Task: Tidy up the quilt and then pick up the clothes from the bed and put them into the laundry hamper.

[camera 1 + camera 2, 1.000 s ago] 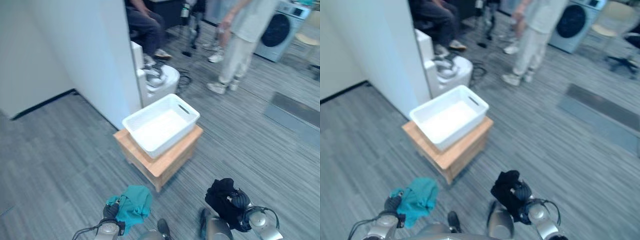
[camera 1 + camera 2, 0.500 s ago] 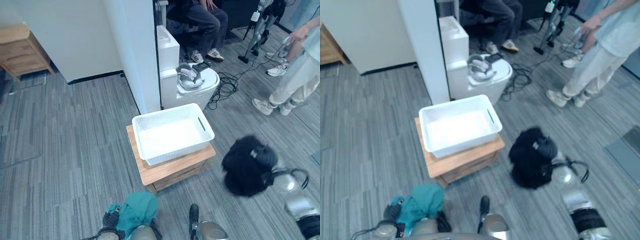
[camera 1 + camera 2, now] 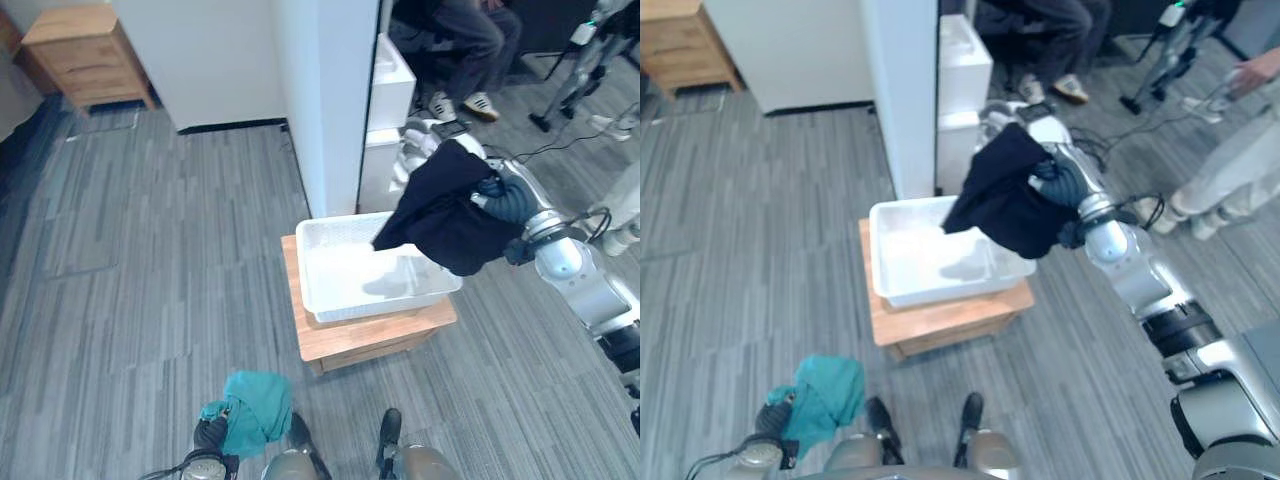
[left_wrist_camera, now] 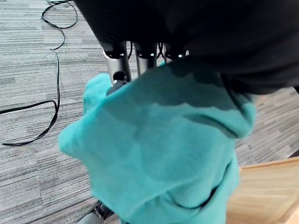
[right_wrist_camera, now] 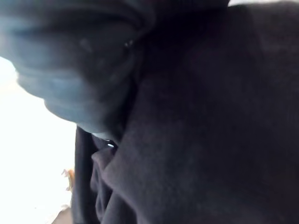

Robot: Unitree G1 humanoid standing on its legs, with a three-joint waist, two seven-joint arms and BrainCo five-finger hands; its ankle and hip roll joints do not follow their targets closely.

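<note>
A white slatted laundry hamper (image 3: 331, 301) rests on a low wooden stool (image 3: 377, 337). My right hand (image 3: 503, 201) is shut on a black garment (image 3: 442, 217), which hangs above the hamper's right half and casts a shadow inside it. In the right wrist view the black garment (image 5: 210, 121) lies right against the camera. Low by my body, my left hand (image 3: 211, 436) is shut on a teal garment (image 3: 251, 411). The left wrist view has its fingers (image 4: 117, 61) running into the bunched teal garment (image 4: 163, 149), with the stool's corner beside it.
A white partition wall (image 3: 322, 90) and a white unit (image 3: 391, 92) stand right behind the hamper. A wooden nightstand (image 3: 85, 42) sits far left. A seated person (image 3: 468, 35) is beyond the unit, and another person's leg (image 3: 1230, 165) is at the right.
My right arm has swung up and left, carrying the black garment from beside the stool to above the hamper. The camera has shifted. The left hand still holds the teal garment.
</note>
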